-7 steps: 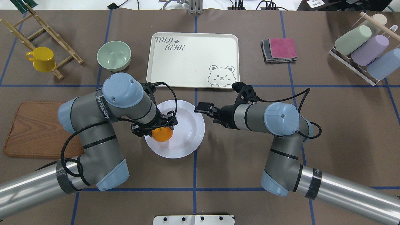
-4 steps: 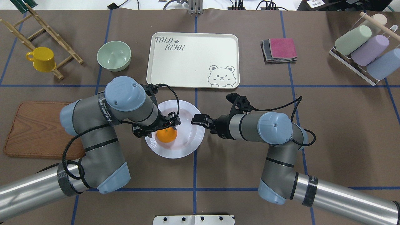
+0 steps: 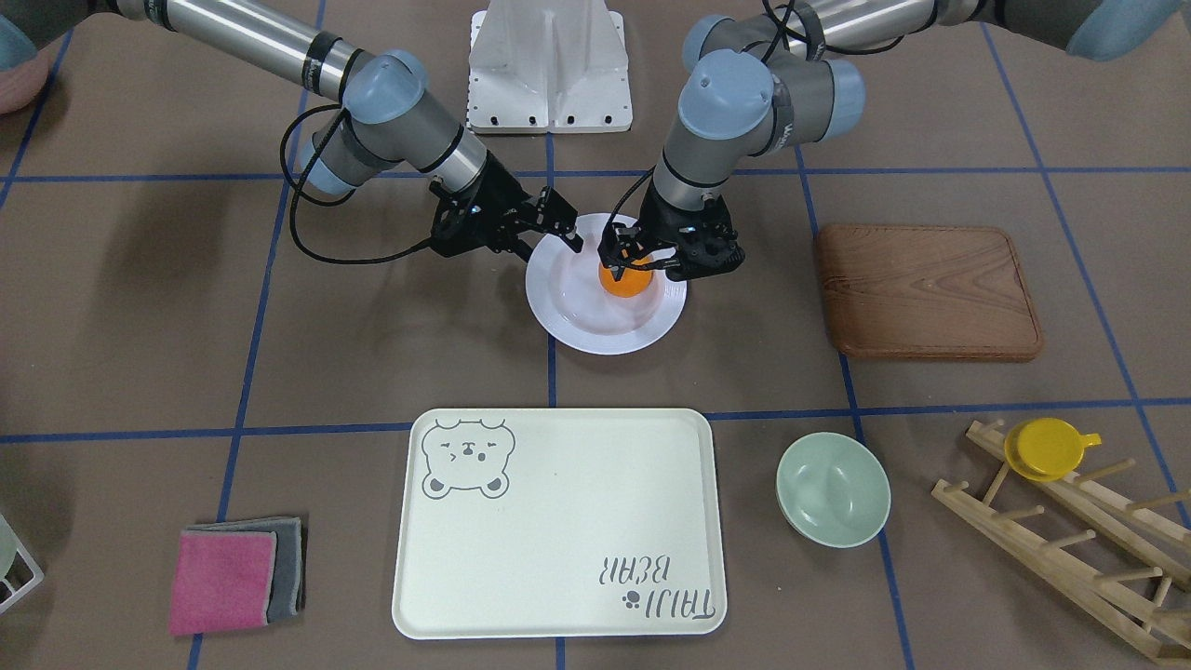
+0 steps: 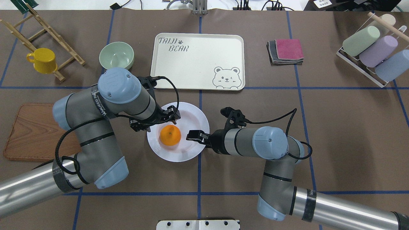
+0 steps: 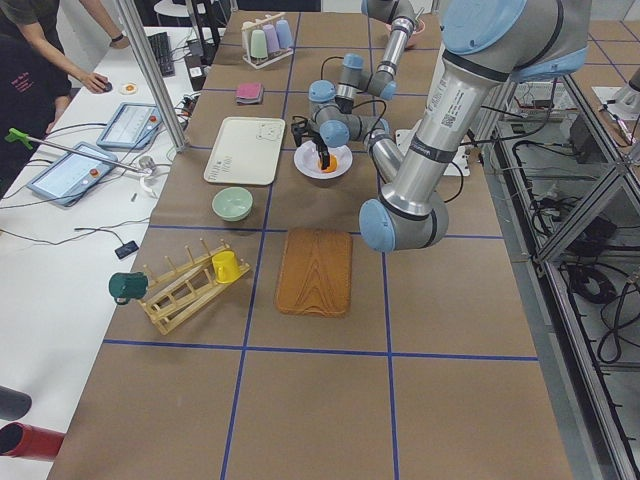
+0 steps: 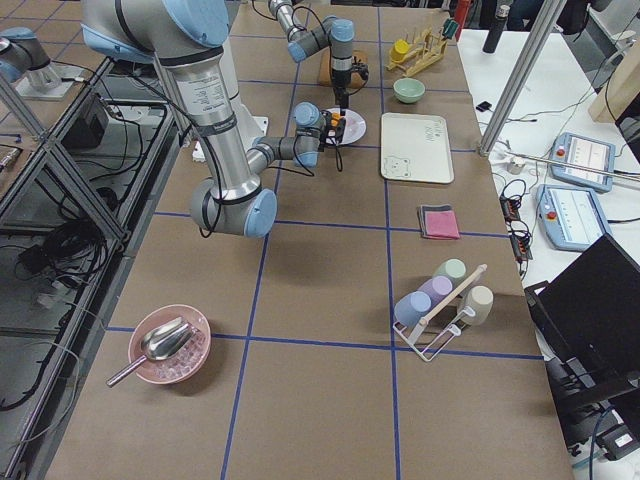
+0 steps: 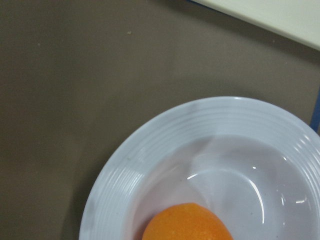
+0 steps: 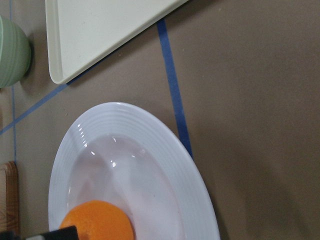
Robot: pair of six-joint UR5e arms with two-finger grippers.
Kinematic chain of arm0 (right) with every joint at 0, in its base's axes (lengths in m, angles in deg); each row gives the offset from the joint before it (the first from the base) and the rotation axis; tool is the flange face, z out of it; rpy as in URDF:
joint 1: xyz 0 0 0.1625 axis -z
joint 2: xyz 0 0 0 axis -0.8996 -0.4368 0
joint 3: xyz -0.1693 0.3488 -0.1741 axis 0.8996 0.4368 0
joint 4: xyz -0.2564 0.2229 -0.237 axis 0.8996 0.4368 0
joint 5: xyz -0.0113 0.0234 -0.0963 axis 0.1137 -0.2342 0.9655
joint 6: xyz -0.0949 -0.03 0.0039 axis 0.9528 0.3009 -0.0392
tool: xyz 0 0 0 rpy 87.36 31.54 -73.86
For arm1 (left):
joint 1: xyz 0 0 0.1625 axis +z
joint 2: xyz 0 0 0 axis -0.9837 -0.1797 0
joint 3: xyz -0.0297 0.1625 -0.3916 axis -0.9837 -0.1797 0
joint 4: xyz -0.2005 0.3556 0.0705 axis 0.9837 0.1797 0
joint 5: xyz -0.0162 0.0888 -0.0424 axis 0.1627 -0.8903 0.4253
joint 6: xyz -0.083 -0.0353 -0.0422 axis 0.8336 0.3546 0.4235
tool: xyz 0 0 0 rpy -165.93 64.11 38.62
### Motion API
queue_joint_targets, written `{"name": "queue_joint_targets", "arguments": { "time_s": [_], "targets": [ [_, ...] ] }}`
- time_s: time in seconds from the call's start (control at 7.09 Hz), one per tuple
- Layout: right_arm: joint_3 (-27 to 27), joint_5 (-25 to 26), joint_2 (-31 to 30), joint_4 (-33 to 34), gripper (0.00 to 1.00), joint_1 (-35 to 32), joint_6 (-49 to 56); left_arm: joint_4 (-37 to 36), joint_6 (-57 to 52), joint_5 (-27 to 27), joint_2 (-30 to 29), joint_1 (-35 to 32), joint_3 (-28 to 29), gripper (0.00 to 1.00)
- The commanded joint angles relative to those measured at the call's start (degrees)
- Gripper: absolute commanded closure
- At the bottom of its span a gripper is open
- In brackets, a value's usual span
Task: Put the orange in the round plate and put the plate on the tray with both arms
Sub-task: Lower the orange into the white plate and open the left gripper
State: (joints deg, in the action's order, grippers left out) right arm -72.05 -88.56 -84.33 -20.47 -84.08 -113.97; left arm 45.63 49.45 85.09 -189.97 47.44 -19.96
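The orange [image 4: 170, 135] lies free in the sunken centre of the white round plate [image 4: 191, 111], on the table in front of the cream tray [image 4: 198, 60]. My left gripper [image 4: 157, 122] hangs open just above and to the left of the orange, holding nothing. At the plate's right rim, my right gripper [image 4: 192, 135] comes in low and sideways, and its jaws look open in the front-facing view [image 3: 564, 223]. The left wrist view shows the orange [image 7: 185, 222] and the plate [image 7: 150, 165] but no fingers. One black fingertip [image 8: 50, 233] shows beside the orange [image 8: 97, 220] in the right wrist view.
A pale-green bowl [image 4: 116, 57] stands left of the tray. A wooden board [image 4: 35, 131] lies at the left edge, behind it a wooden rack with a yellow cup [image 4: 43, 60]. Folded cloths [image 4: 286, 51] and a rack of cups [image 4: 374, 51] are at the right.
The left gripper opened, let the orange go into the plate and drew up and back to the left. The right gripper moved left and nearer, to the plate's right rim.
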Motion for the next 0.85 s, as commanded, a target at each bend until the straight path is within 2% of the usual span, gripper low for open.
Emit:
{"name": "queue_joint_targets", "arguments": {
  "time_s": [0.0, 0.14, 0.28, 0.56, 0.71],
  "targets": [
    [0.1, -0.2, 0.2, -2.6, 0.44, -0.5, -0.7, -0.1, -3.1, 0.3, 2.9, -2.3, -3.8, 0.03],
    [-0.3, -0.3, 0.2, -2.9, 0.60, -1.1, -0.8, -0.2, -6.5, 2.5, 5.1, -4.3, -5.5, 0.03],
    [-0.4, -0.3, 0.3, -2.9, 0.71, -1.5, -0.8, -0.2, -7.3, 4.0, 5.5, -5.8, -5.5, 0.03],
    [-1.2, -0.3, 0.3, -4.4, 1.00, -2.4, -3.5, -0.2, -7.5, 4.1, 5.5, -6.9, -5.7, 0.03],
    [-1.1, -0.2, 0.3, -6.2, 1.00, -3.0, -5.0, -0.4, -9.6, 4.2, 6.5, -8.1, -6.9, 0.03]
  ]
}}
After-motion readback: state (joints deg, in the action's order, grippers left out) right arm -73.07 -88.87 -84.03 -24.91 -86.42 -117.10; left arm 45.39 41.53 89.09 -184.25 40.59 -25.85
